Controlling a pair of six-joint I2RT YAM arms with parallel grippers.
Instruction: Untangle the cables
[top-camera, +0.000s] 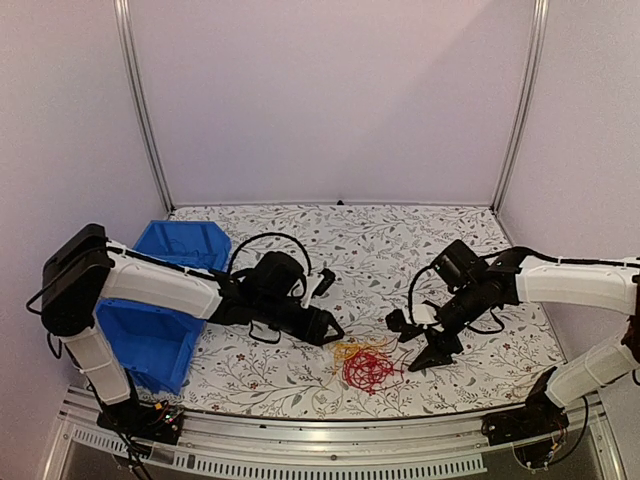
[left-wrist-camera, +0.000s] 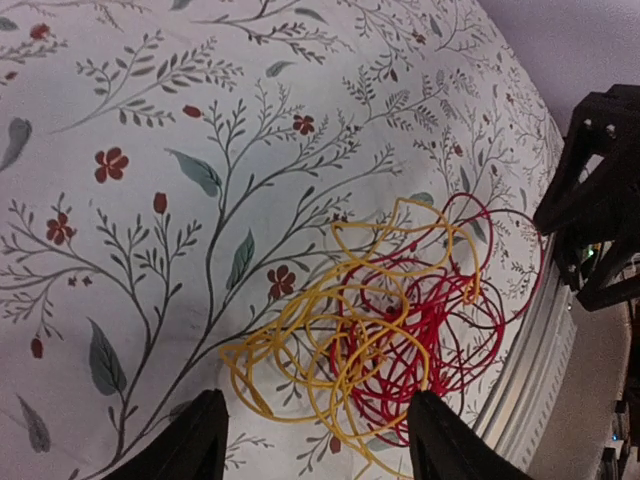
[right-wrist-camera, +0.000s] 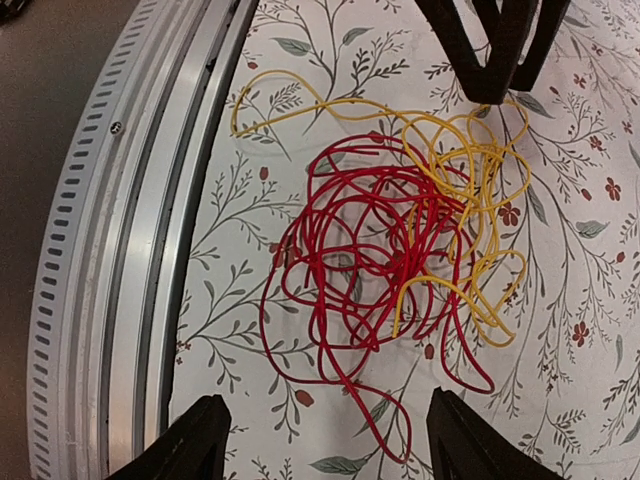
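The cables (top-camera: 366, 364) lie as a tangled clump of red and yellow wire on the floral cloth near the table's front edge. No blue wire shows. My left gripper (top-camera: 331, 329) is open and empty, just left of the clump; its view shows the yellow cable (left-wrist-camera: 300, 350) nearest and the red cable (left-wrist-camera: 440, 330) beyond, between the fingers (left-wrist-camera: 190, 440). My right gripper (top-camera: 432, 352) is open and empty, just right of the clump; its view shows the red cable (right-wrist-camera: 350, 250) near and the yellow cable (right-wrist-camera: 470, 180) farther off.
A blue bin (top-camera: 160, 310) stands at the left under my left arm. The metal rail of the table's front edge (right-wrist-camera: 130, 250) runs close beside the clump. The left gripper's tip (right-wrist-camera: 495, 45) shows at the top of the right wrist view.
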